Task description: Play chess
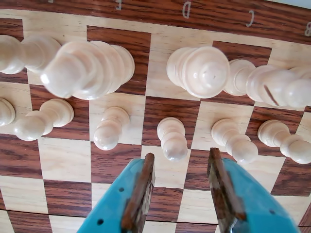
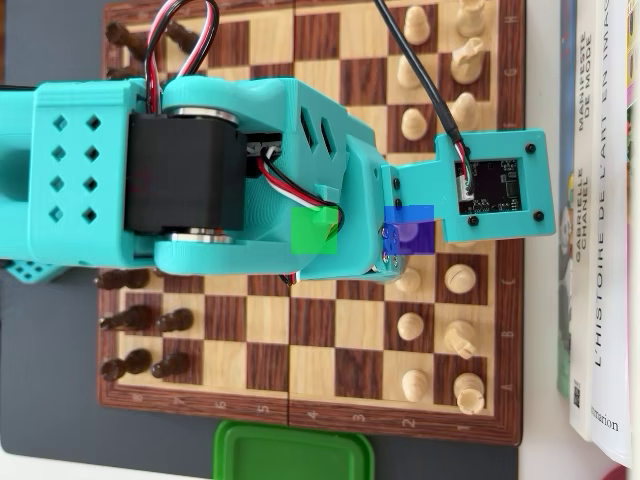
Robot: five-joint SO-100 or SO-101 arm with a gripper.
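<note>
The claw [image 1: 180,167] hangs partly open and empty over the board [image 1: 63,160], near its white-side edge. It should drop straight so its jaws bracket the pawn [image 1: 172,138] without nudging neighbours.

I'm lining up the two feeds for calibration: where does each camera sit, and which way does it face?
Wrist view: rides on the front of the end effector, tilted down at the white pawns and back-rank pieces; both teal fingers show, apart.
Overhead view: fixed above, looking straight down on the chessboard; the teal arm covers its middle, dark pieces left, white pieces right.
Shared: the board's white side and the pawn row.
</note>
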